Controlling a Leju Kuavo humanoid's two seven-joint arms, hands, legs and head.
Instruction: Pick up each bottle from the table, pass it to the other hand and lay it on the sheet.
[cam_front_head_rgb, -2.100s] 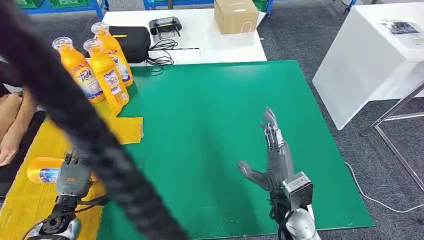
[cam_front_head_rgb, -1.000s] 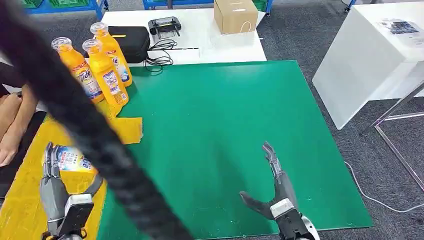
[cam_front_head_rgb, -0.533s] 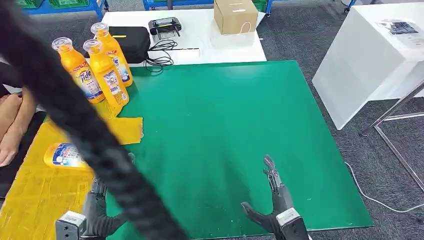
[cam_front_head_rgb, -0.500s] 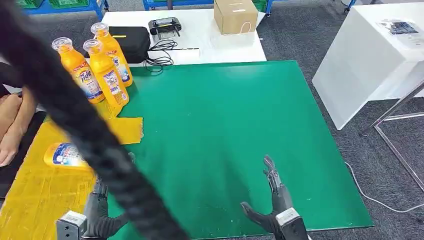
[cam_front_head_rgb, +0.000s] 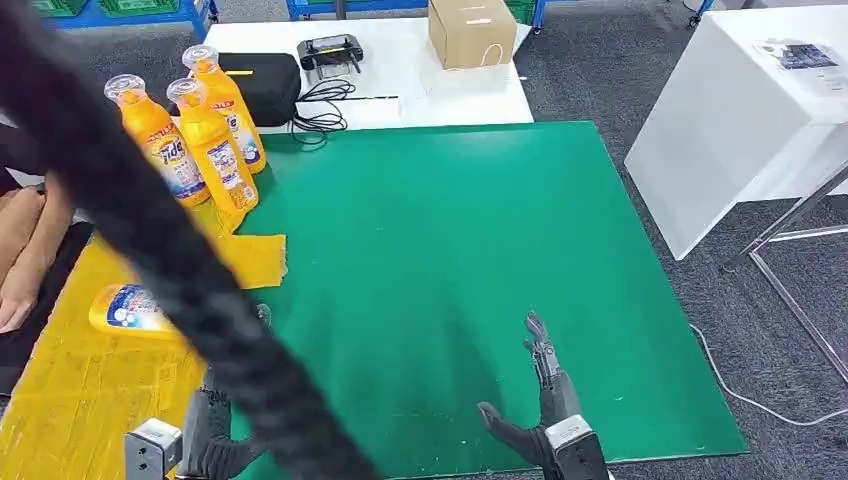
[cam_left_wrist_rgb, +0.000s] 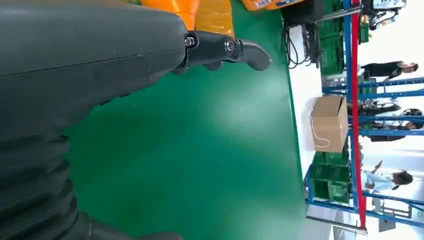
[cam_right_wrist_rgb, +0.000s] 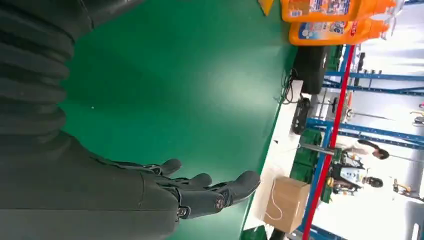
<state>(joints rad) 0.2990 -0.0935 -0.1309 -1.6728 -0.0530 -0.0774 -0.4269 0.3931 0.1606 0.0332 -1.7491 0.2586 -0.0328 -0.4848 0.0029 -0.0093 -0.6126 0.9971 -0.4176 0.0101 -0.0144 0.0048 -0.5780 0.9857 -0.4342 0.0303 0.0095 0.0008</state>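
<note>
One orange bottle (cam_front_head_rgb: 128, 311) lies on its side on the yellow sheet (cam_front_head_rgb: 70, 390) at the left middle of the head view, its long axis running nearly left to right across the frame, label up; a thick black cable (cam_front_head_rgb: 170, 260) crossing close to the camera hides its right end, so I cannot tell which way its cap points. Three more orange bottles (cam_front_head_rgb: 205, 145) stand upright in a tight cluster at the upper left, caps up, at the corner where the sheet meets the green mat (cam_front_head_rgb: 440, 250).

The left hand (cam_front_head_rgb: 215, 425) sits at the lower left edge of the frame, below and to the right of the lying bottle and apart from it. In the left wrist view its fingers (cam_left_wrist_rgb: 227, 49) reach out straight over the mat, grasping nothing.

The right hand (cam_front_head_rgb: 540, 400) is at the bottom centre over the mat, well apart from every bottle, released, fingers extended and thumb out to the side; the right wrist view shows its fingers (cam_right_wrist_rgb: 210, 192) holding nothing
</note>
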